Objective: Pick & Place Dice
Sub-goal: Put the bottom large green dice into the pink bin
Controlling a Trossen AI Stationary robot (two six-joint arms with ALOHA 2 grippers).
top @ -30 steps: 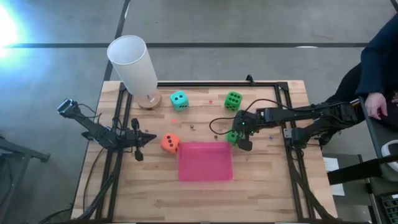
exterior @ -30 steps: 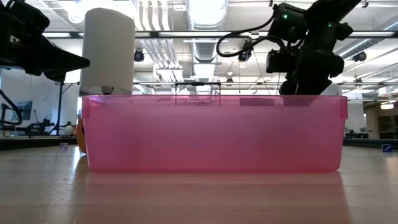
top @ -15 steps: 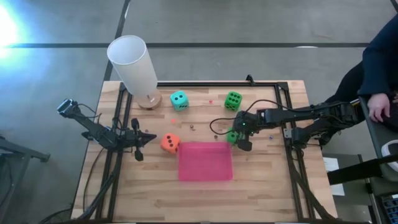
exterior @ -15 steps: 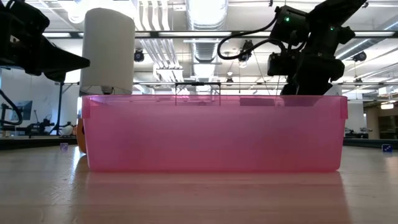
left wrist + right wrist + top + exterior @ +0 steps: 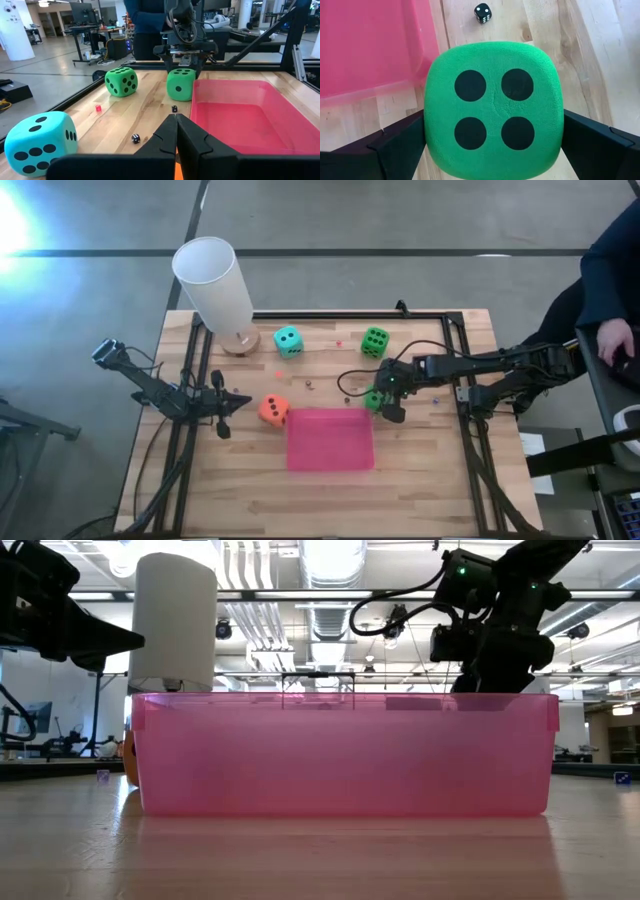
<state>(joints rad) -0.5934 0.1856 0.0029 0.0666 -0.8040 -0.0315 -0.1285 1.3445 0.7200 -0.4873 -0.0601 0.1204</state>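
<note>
- Dice lay scattered on the wooden table [image 5: 420, 460]: a teal die [image 5: 288, 341] near the white cylinder [image 5: 214, 283], one green die [image 5: 375, 341] toward the far edge, an orange die [image 5: 272, 410] just beside the pink bin [image 5: 330, 440], and a second green die [image 5: 493, 110] at the bin's far right corner.
- The right gripper [image 5: 383, 398] stood over that second green die with its jaws spread wide, one finger [image 5: 395, 142] on either side. The right wrist view showed the four-pip face filling the gap, the fingers at or nearly at the die's flanks, not yet squeezing it.
- The left gripper [image 5: 176, 131] waited near the table's left edge, its jaws pressed together and empty, pointing toward the orange die and the bin.
- Risk, as I judged it: the die looked soft, so a squeeze taken too high on it could pinch the top and let it roll out.
- The die sat just beside the bin wall, so a finger could catch the rim on closing or lifting and shove the bin.
- A tiny black die [image 5: 481, 13] lay near; a sweep might knock it.
- Lifting too low could clip the bin's rim on the way over.
</note>
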